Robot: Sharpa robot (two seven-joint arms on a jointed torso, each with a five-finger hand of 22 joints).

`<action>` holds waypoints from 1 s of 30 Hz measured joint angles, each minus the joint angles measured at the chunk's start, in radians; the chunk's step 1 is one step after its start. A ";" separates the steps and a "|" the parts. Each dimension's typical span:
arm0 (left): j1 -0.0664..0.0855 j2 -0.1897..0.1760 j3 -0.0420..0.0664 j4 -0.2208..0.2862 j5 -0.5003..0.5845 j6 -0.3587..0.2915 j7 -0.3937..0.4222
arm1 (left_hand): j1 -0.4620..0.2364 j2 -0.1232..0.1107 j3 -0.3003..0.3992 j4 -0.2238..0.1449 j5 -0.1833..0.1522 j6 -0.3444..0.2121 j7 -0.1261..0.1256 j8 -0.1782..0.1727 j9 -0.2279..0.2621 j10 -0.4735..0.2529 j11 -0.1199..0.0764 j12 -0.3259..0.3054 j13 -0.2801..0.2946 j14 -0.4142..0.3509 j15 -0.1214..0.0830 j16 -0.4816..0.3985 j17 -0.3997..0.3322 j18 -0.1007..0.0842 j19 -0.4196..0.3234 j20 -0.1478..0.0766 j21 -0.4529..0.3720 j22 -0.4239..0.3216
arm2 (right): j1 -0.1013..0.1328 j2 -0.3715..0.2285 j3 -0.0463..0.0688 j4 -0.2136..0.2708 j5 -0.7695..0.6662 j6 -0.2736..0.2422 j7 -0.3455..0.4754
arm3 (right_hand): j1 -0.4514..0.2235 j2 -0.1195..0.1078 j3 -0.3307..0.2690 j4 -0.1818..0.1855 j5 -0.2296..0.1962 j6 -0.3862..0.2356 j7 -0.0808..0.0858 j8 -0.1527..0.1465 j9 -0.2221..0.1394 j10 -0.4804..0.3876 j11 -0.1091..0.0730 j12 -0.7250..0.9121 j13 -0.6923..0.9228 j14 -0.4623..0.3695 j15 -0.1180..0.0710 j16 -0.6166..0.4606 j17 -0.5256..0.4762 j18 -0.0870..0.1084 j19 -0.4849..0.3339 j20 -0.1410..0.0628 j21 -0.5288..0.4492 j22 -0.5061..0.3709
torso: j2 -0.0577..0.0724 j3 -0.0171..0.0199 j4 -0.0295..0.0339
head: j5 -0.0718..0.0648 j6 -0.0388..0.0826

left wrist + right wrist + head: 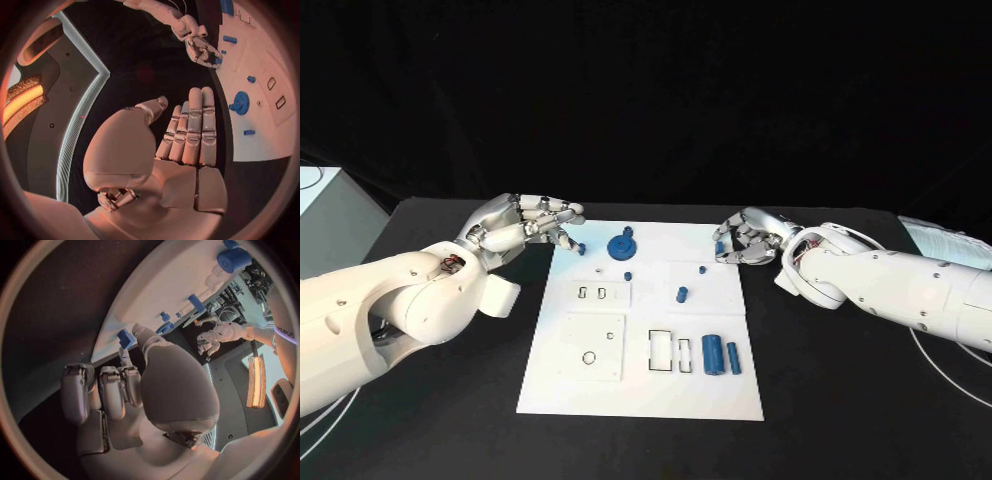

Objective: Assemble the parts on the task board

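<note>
The white task board (646, 395) lies in the middle of the table. At its far end sit a round blue part (622, 246) and several small blue parts, among them one (580, 248) just off my left hand (531, 225). That hand hovers at the board's far left corner and holds nothing. In the left wrist view its fingers (194, 125) are stretched out, with the round part (240, 102) beyond them. My right hand (750, 238) sits at the far right edge with its fingers (103, 390) curled in. A small blue part (126, 338) is between its thumb and fingertip.
Two blue cylinders (721, 355) lie side by side on the near right of the board, next to rectangular slots (672, 350). More slots (596, 293) and a square plate with a hole (593, 347) sit on the left. White paper (949, 240) lies at the table's far right.
</note>
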 measured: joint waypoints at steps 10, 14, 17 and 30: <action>0.000 0.000 0.000 -0.002 -0.002 0.001 0.000 | 0.000 0.000 0.000 0.000 0.000 0.000 0.000 0.000 0.000 0.000 0.000 0.000 0.000 0.000 0.000 0.000 0.000 0.000 0.000 0.000 0.000 0.000 | -0.002 0.004 0.000 -0.006 -0.004 0.002 -0.003 | 0.001 0.010 0.026 0.004 0.000 0.020 -0.006 0.012 0.001 0.002 -0.005 0.006 0.000 0.000 -0.008 0.000 0.000 0.000 0.000 0.000 0.002 0.000 | 0.000 0.0006 -0.0007 | 0.001 -0.004; 0.000 0.000 0.000 -0.002 -0.003 0.001 0.000 | 0.000 0.000 0.000 0.000 0.000 0.000 0.000 0.000 0.000 0.000 0.000 0.000 0.000 0.000 0.000 0.000 0.000 0.000 0.000 0.000 0.000 0.000 | -0.003 0.005 0.000 -0.009 -0.004 0.002 -0.004 | 0.000 0.019 0.037 0.010 0.000 0.023 -0.009 0.016 0.001 0.000 -0.007 0.006 0.000 0.000 -0.008 0.000 0.000 0.000 0.000 0.000 0.002 0.000 | 0.000 0.0006 -0.0008 | 0.001 -0.005; 0.000 0.000 0.000 -0.003 -0.003 0.001 0.000 | 0.000 0.000 0.000 0.000 0.000 0.000 0.000 0.000 0.000 0.000 0.000 0.000 0.000 0.000 0.000 0.000 0.000 0.000 0.000 0.000 0.000 0.000 | -0.003 0.006 0.000 -0.011 -0.004 0.001 -0.005 | 0.000 0.019 0.043 0.010 0.000 0.023 -0.009 0.016 0.001 0.000 -0.007 0.006 0.000 0.000 -0.007 0.000 0.000 0.000 0.000 -0.002 0.002 0.000 | 0.000 0.0006 -0.0008 | 0.001 -0.006; -0.001 0.000 0.000 -0.006 -0.006 0.004 -0.001 | 0.000 0.000 0.000 0.000 0.000 0.000 0.000 0.000 0.001 0.000 0.000 0.000 0.001 -0.004 -0.004 0.000 0.001 0.000 -0.006 0.006 0.004 0.002 | -0.004 0.010 0.000 -0.019 -0.005 0.000 -0.010 | -0.003 0.032 0.078 0.016 0.000 0.038 -0.013 0.027 0.001 0.004 -0.011 0.006 0.001 -0.001 -0.013 0.000 0.000 0.000 0.000 -0.008 0.006 0.000 | -0.001 0.0002 -0.0006 | 0.000 -0.007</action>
